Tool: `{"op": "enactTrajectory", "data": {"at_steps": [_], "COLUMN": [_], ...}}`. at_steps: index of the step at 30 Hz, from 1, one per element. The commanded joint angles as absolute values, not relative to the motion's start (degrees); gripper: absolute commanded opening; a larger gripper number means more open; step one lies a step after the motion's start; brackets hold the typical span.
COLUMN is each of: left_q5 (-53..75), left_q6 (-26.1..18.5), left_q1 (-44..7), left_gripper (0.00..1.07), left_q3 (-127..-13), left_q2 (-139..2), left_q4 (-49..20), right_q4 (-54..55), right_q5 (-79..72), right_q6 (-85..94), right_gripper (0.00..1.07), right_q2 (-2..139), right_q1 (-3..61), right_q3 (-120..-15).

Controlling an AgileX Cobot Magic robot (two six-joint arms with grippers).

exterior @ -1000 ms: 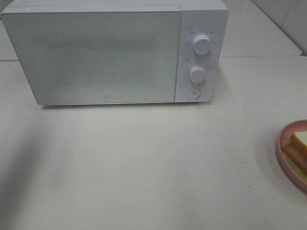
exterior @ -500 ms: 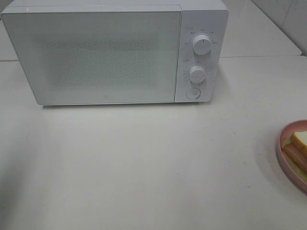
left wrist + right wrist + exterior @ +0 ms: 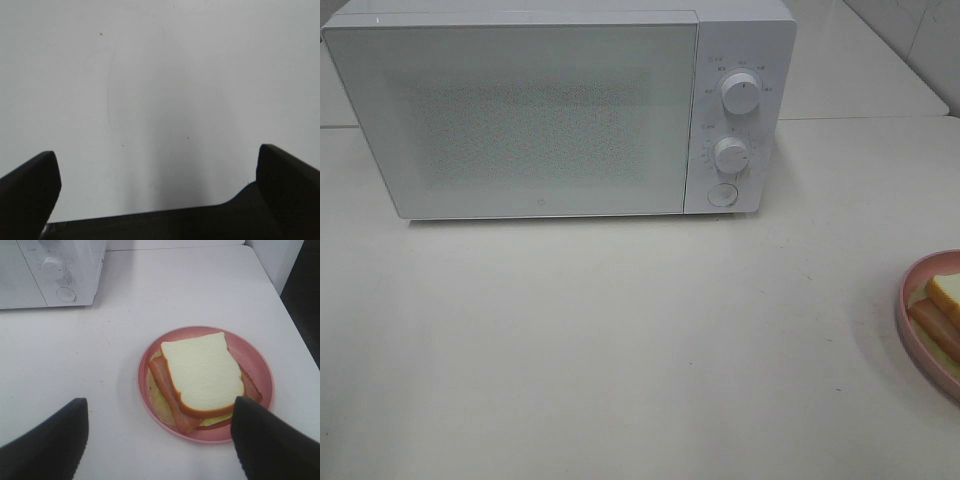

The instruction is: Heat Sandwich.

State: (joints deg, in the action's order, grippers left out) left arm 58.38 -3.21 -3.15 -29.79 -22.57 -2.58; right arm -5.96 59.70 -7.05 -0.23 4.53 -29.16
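Note:
The sandwich (image 3: 940, 305), pale yellow bread over a reddish-brown strip, lies on a round pink plate (image 3: 905, 300) at the table's right edge, partly cut off by the frame. The right wrist view shows the sandwich (image 3: 200, 372) whole on the plate (image 3: 252, 360). My right gripper (image 3: 160, 402) hovers open just short of it, holding nothing. My left gripper (image 3: 156, 152) is open wide over bare table. Neither gripper appears in the exterior high view.
A white microwave (image 3: 540, 110) stands at the back of the table with its door closed. Its right panel carries two knobs (image 3: 740, 92) and a round button (image 3: 722, 195). In the right wrist view the microwave (image 3: 50, 270) sits beyond the plate.
A faint shadow on the table's left side has faded away. The plate, sandwich and microwave have not moved.

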Motion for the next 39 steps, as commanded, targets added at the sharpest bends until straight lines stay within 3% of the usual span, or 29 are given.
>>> {"op": "enactTrajectory", "data": {"at_steps": [1, 12, 39], "left_q5": [59.4, 59.4, 59.4], "left_q6": [-2.9, -2.9, -2.9], "left_q1": [-3.0, -3.0, -3.0], "left_gripper": [1.0, 1.0, 0.99], "left_q3": [-28.5, -28.2, -28.2], "left_q2": [-16.8, 1.7, 1.5], "left_q4": [-3.4, -4.0, -3.9], "right_q4": [-6.0, -6.0, -6.0], "right_q5": [59.7, 59.7, 59.7], "right_q6": [-6.3, -6.3, -6.3], "right_gripper": [0.76, 0.76, 0.76], "right_q2": [-1.8, -1.8, -1.4], "right_q1": [4.0, 4.0, 4.0], "right_q3": [-28.9, -28.9, -28.9]}}
